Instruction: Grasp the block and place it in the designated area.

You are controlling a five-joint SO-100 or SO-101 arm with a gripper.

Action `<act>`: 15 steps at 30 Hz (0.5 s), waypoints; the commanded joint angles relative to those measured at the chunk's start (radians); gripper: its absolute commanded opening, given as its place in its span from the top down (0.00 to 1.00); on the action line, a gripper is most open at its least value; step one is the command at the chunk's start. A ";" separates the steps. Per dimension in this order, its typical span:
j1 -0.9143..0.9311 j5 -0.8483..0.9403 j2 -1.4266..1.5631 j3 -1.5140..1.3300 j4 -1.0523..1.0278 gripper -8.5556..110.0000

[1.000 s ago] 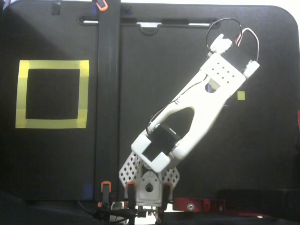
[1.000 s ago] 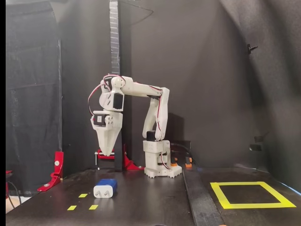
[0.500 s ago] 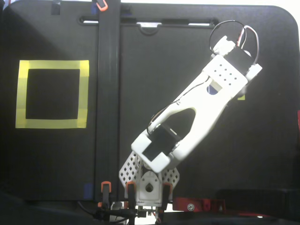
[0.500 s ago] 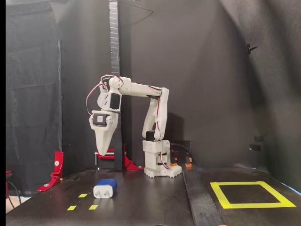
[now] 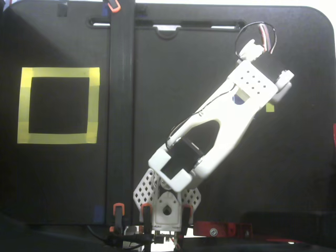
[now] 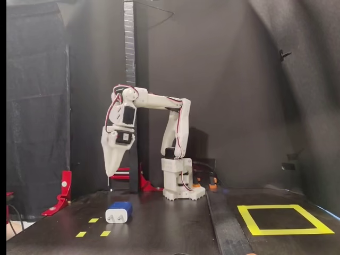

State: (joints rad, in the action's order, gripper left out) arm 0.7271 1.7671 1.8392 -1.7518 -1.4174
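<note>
Gripper [image 6: 110, 173] hangs point-down above the block [image 6: 118, 212], its jaws seemingly together, though that is hard to confirm. From above, the arm [image 5: 220, 126] hides the block almost entirely.

No text, label, brand, number or sign can be read in either fixed view.
</note>
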 commanded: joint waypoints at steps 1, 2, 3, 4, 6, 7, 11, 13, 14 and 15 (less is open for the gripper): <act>-0.009 0.091 0.000 0.035 -0.017 0.93; -0.014 0.127 0.000 0.035 -0.025 0.93; -0.014 0.193 0.000 0.035 -0.038 0.93; -0.015 0.253 0.000 0.035 -0.049 0.93; -0.017 0.357 0.000 0.037 -0.072 0.93; -0.018 0.428 0.000 0.037 -0.083 0.93; -0.028 0.486 0.002 0.037 -0.091 0.93; -0.028 0.486 0.002 0.038 -0.084 0.93; -0.025 0.486 0.002 0.038 -0.080 0.93; -0.021 0.486 0.002 0.038 -0.075 0.93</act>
State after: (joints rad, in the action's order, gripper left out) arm 0.6995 2.2457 1.8392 -1.7518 -1.5033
